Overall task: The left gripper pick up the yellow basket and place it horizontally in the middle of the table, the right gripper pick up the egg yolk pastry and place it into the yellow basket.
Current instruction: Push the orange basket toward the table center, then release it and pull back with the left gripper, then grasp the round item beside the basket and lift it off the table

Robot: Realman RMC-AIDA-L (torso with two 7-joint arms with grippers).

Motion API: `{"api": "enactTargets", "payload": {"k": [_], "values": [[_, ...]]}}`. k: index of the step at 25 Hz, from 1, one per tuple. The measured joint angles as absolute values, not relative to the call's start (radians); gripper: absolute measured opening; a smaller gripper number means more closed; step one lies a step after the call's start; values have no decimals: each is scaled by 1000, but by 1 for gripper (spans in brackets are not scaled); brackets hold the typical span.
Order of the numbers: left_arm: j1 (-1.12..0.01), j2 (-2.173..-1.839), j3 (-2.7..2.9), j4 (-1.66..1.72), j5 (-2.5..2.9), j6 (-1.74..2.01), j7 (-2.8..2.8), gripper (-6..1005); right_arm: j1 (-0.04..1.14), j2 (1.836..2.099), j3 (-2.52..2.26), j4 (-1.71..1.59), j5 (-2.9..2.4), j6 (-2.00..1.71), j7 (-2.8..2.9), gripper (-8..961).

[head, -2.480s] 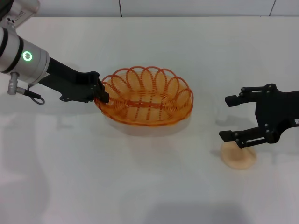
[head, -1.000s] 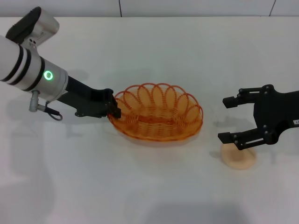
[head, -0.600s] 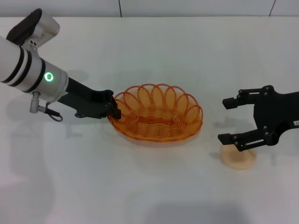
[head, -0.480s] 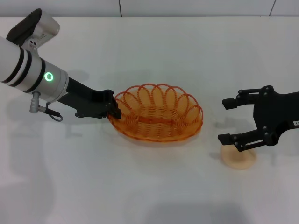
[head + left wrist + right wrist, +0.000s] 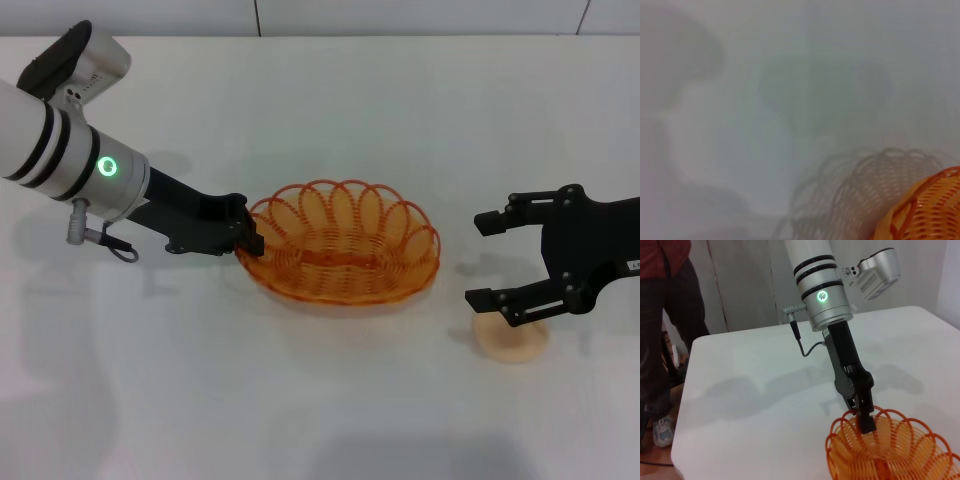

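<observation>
Left black claw (image 5: pixel 246 238) pinched the orange-yellow wire basket (image 5: pixel 342 256) rim mid-table; right claw (image 5: pixel 487 260) spread above the untouched cream pastry (image 5: pixel 511 340) beside it.

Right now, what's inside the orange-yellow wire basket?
Nothing: the orange-yellow wire basket shows only its bare spiral base. The pale round pastry sits on the white table, partly covered by the open right gripper.

Our left gripper (image 5: pixel 247 236) reaches in from the left, fingers closed, arm angled downward. Our right gripper (image 5: pixel 487 258) hovers low at right, fingers spread wide.
</observation>
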State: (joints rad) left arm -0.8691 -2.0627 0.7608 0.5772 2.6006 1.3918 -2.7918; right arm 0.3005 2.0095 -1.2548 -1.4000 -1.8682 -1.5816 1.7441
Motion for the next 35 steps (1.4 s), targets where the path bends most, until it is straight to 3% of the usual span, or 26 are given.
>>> {"api": "enactTargets", "payload": {"k": [11, 14, 24, 35], "values": [[-859, -2060, 758, 576, 2538, 1403, -2762, 126, 297, 2010, -1249, -1404, -1867, -1587, 1744, 842], [-856, -2055, 757, 580, 2524, 1412, -2753, 313, 298, 2009, -1249, -1404, -1867, -1589, 1744, 842], [-853, -2040, 752, 621, 2504, 1446, -2709, 783, 301, 2010, -1249, -1404, -1867, -1588, 1747, 841], [-762, -2042, 752, 735, 2334, 1377, -2446, 893, 297, 2009, -1247, -1394, -1872, -1563, 1760, 841]]}}
